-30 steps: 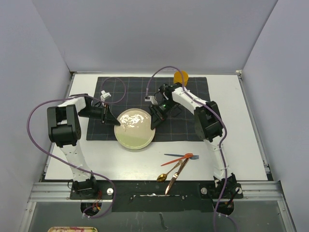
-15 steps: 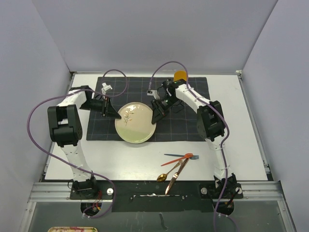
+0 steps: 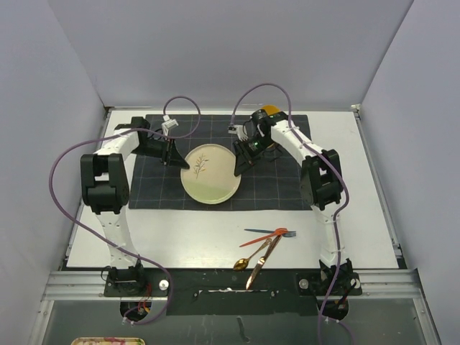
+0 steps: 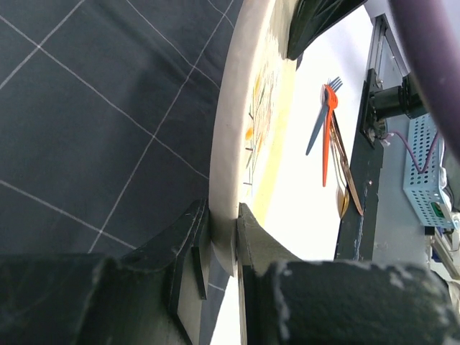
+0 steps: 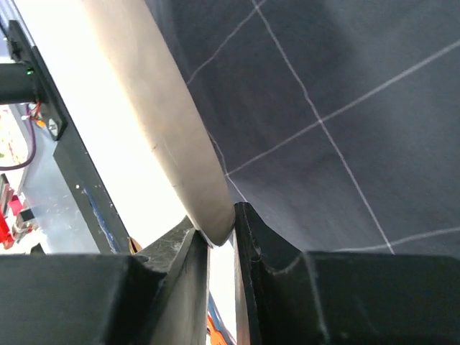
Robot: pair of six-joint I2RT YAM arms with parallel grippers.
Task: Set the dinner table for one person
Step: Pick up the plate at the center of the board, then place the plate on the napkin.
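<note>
I am showing white links (image 3: 115, 231) and black joints (image 3: 106, 188); purple cables (image 4: 431, 50) are trailing; fingers (image 4: 183, 244) are showing black.

plate (image 3: 210, 175): cream, sprig motif, over the dark gridded cloth (image 3: 287, 190)
left gripper (image 3: 183, 162): at the plate's left rim
right gripper (image 3: 238, 170): at the plate's right rim
cutlery (image 3: 263, 238): nearer than the plate, rightward, on the white dinner table (image 3: 359, 187)
orange object (image 3: 270, 110): beyond the plate, rightward, partly hidden

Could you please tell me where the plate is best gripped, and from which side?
By its thin rim, coming in from the left and right sides. The plate is wide and shallow, so only the edge fits between jaws. The left gripper and right gripper each pinch the rim on opposite sides, over the dark cloth.
</note>
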